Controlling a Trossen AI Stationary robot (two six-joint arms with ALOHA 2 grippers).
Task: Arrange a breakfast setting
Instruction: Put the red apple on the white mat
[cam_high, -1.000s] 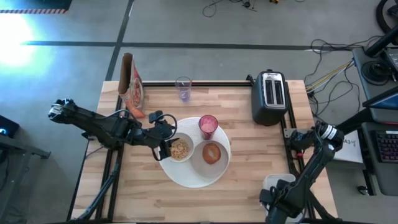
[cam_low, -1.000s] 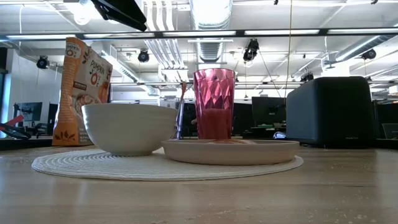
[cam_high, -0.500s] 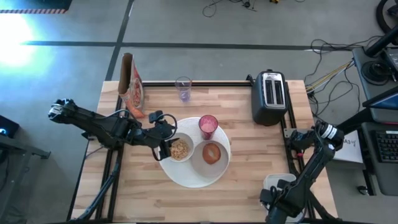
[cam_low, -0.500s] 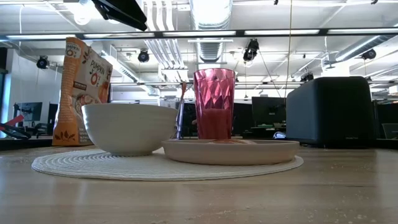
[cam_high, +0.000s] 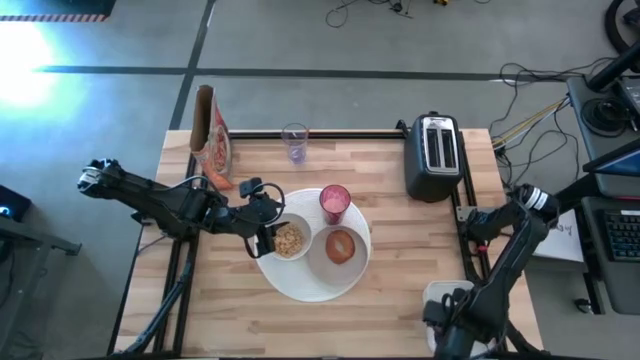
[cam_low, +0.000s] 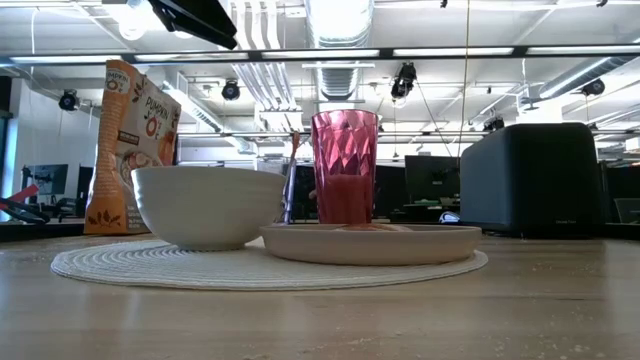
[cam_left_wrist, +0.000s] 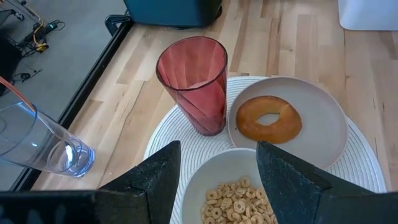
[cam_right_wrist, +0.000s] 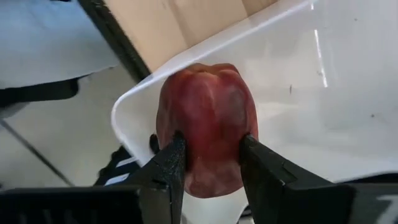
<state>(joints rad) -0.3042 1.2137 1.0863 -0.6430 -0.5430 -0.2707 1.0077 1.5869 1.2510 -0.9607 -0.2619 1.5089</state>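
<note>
A white bowl (cam_high: 289, 240) of cereal rings, a pink tumbler (cam_high: 335, 201) and a white plate (cam_left_wrist: 323, 124) bearing a round browned bread piece (cam_left_wrist: 268, 118) stand on a round woven mat (cam_high: 310, 285) at mid-table. My left gripper (cam_left_wrist: 217, 168) hovers open above the bowl (cam_left_wrist: 224, 186), a finger over each side, touching nothing. At the near right corner my right gripper (cam_right_wrist: 211, 152) is shut on a dark-red fruit (cam_right_wrist: 208, 112) over the white tray (cam_right_wrist: 323, 93). My right gripper pinches the dark-red fruit between its two fingers, one on each of two opposite sides (cam_right_wrist: 186, 134), low on the fruit. The fingers come from above, pointing steeply down. The fruit stands between them over the tray's corner; whether it still touches the tray cannot be told.
A black-and-silver toaster (cam_high: 433, 155) stands at the far right. A clear glass (cam_high: 294, 142) and a cereal box (cam_high: 212, 135) stand along the far edge. Bare wood lies between the mat and the tray (cam_high: 440, 293).
My right arm has risen a little over the tray at the near right corner. The bowl, tumbler, plate and bread have stayed where they were.
</note>
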